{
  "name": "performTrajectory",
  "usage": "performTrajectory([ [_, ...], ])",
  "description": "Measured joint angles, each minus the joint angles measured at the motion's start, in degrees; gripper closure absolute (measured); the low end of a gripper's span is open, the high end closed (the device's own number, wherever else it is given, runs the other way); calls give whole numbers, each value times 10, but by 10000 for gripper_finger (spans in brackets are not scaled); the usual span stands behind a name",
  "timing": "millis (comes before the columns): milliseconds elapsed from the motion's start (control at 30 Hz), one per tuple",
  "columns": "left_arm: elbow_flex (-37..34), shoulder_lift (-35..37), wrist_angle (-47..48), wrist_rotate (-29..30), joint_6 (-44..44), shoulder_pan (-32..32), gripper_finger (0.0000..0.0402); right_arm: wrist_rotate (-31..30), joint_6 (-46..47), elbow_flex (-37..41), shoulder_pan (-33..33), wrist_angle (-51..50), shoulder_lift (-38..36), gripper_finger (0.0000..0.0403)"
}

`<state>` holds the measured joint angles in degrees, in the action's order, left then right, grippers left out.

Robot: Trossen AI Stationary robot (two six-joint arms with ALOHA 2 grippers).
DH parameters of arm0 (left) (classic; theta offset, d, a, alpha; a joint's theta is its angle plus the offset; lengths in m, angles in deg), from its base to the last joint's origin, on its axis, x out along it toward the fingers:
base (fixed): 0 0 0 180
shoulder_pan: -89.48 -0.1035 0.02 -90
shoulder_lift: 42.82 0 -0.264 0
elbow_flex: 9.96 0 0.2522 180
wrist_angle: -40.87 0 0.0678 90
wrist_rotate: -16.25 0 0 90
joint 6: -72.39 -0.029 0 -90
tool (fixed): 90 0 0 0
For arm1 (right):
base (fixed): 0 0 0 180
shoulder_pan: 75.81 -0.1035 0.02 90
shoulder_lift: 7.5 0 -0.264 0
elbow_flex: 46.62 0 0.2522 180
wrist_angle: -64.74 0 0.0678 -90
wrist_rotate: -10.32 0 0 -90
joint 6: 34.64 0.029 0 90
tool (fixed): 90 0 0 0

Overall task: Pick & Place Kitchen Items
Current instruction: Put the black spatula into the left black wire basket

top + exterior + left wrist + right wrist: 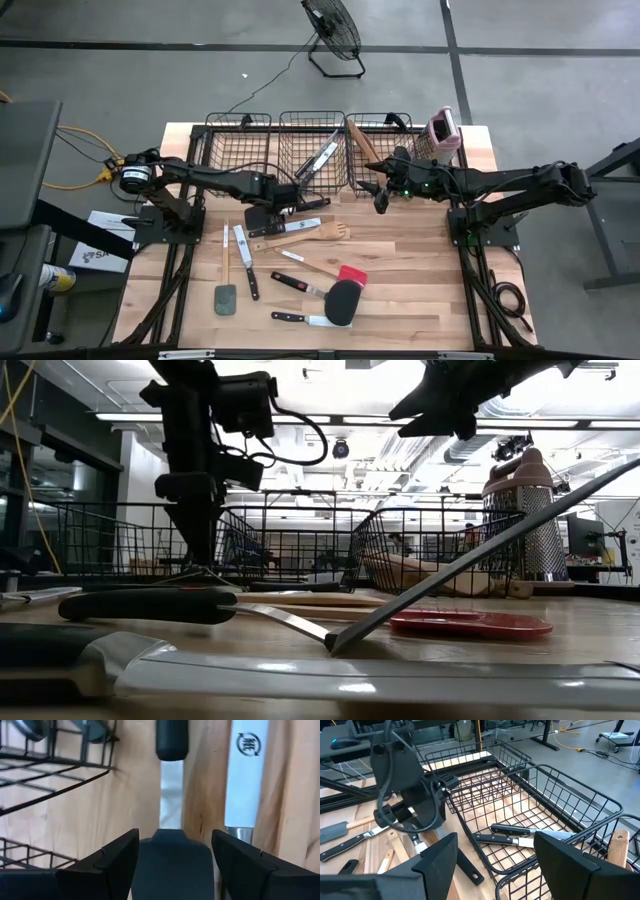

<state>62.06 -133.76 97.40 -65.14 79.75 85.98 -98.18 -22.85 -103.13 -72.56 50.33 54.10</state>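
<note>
Tabletop (420, 290): left tool (172, 857) apparently straddles spatula (172, 865).

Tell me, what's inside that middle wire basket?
The middle basket holds black-handled knives; the right wrist view shows at least two lying on its floor. That arm's own jaws do not hide the near corner, so anything lying there can be seen.

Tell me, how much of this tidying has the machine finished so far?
Little so far. Two knives already lie in the middle basket, and a wooden utensil in the right basket. The left pincer is open, low over a black spatula on the table. The open right pincer hovers empty. About ten utensils remain, including the red spatula.
</note>
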Motion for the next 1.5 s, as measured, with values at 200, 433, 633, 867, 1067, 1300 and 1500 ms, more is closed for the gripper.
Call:
performTrajectory([
  [200,0,0,0,36,-43,27,158,0,0,0,0,0,0,149],
  [433,0,0,3,116,-45,63,158,0,1,0,0,0,0,149],
  [633,0,0,2,127,-50,87,158,4,6,0,0,0,0,149],
  [867,0,0,-37,127,-27,100,158,4,6,0,-3,0,0,149],
  [1067,0,-1,-51,125,-26,99,158,4,11,0,-3,0,0,149],
  [1300,1,-44,-52,117,-45,100,158,4,13,0,-3,0,0,149],
  [1500,0,-69,-46,150,-37,99,158,4,15,0,-3,-4,0,149],
])
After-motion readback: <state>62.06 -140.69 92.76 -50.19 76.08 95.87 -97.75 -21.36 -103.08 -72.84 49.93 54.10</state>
